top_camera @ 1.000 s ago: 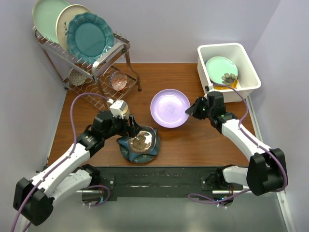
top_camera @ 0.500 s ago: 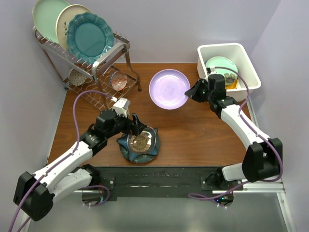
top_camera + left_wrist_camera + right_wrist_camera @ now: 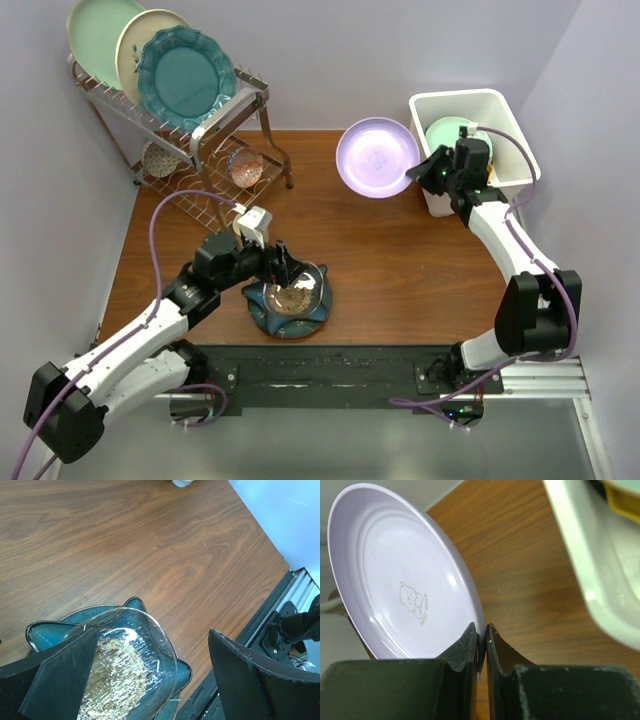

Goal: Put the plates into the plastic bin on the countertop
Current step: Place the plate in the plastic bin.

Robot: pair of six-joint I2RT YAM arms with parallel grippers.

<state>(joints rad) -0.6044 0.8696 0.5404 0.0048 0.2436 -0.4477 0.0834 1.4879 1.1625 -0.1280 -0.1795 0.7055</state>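
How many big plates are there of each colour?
Green: 2, the mint plate in the rack and the green plate in the bin
Cream: 1, the cream plate
Teal: 2, the scalloped plate and the star plate
Lavender: 1, the lavender plate
Clear: 1, the glass plate
Total: 7

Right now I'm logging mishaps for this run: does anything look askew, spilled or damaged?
Nothing spilled or broken. The lavender plate hangs tilted beside the plastic bin, pinched at its rim by the right claw. The clear plate sits off-centre on the teal plate, below the open fingers of the left claw.
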